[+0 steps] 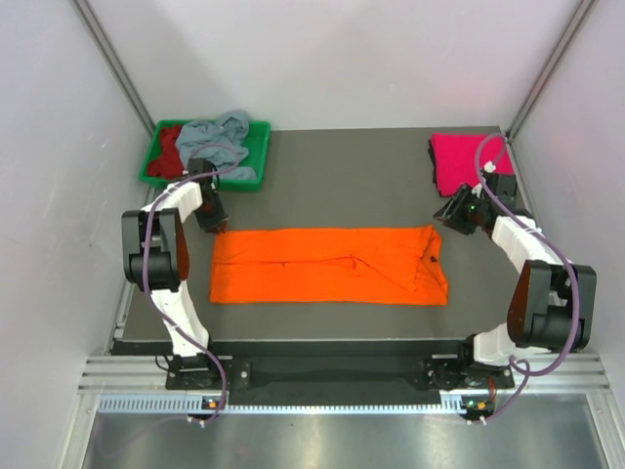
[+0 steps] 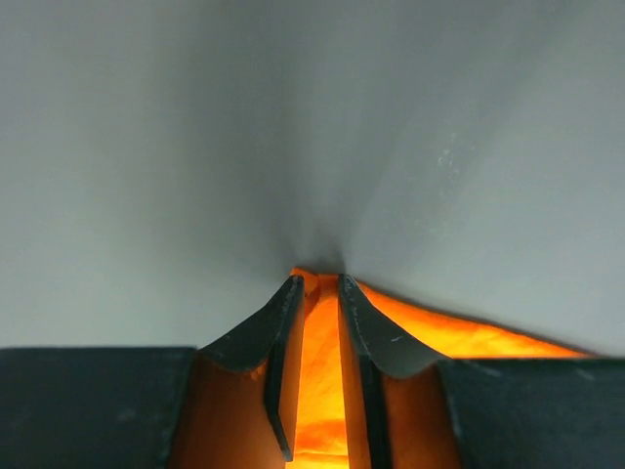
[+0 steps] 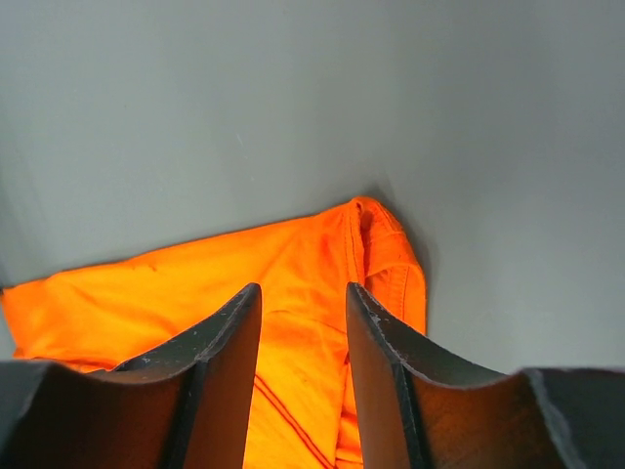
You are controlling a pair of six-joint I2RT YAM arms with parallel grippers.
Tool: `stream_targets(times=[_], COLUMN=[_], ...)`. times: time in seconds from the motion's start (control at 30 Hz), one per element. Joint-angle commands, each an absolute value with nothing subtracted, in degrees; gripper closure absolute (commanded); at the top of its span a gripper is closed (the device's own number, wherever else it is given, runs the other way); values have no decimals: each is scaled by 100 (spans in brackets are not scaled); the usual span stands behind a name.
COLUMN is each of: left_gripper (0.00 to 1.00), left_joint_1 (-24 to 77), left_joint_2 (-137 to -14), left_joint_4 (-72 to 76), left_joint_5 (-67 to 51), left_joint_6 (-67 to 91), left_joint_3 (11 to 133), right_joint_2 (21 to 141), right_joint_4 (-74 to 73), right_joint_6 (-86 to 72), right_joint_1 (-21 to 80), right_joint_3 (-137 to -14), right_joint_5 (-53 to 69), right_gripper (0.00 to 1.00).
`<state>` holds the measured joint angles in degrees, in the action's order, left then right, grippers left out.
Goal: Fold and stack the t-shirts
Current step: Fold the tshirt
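The bright orange t-shirt (image 1: 327, 264) lies flat in the middle, folded into a long band, the magenta pink t-shirt (image 1: 467, 161) sits folded at the far right corner, and the grey-blue t-shirt (image 1: 217, 137) lies crumpled over the dark red t-shirt (image 1: 171, 151) at far left.

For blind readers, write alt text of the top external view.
An orange shirt lies folded into a long band, the left gripper and right gripper near its far corners. A green tray far left holds crumpled shirts; a folded magenta shirt lies far right.
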<state>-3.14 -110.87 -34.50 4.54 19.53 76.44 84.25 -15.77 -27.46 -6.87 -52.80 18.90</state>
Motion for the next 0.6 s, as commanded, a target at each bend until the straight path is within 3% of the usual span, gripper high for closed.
stream_targets(times=[0.0, 0.07, 0.13, 0.57], left_gripper=[78, 92, 100, 100], left_joint_1=[-369, -369, -395, -887], left_joint_2=[-11408, -11487, -11522, -11523], left_joint_4=[-3331, -3349, -3401, -3621], left_joint_5=[448, 553, 676, 1177], left_joint_6=[1942, 1951, 2004, 2329], left_joint_3=[7787, 7840, 7875, 7963], right_joint_2=[8315, 8271, 8227, 8516], right_joint_4=[-1424, -1424, -1424, -1170], right_joint_6=[-2637, -2619, -2619, -2418], right_joint_1=[-650, -650, -650, -369], right_joint_3=[-5203, -5142, -5098, -5010], right_joint_5=[1951, 1925, 1907, 1740], right_gripper=[59, 59, 59, 54])
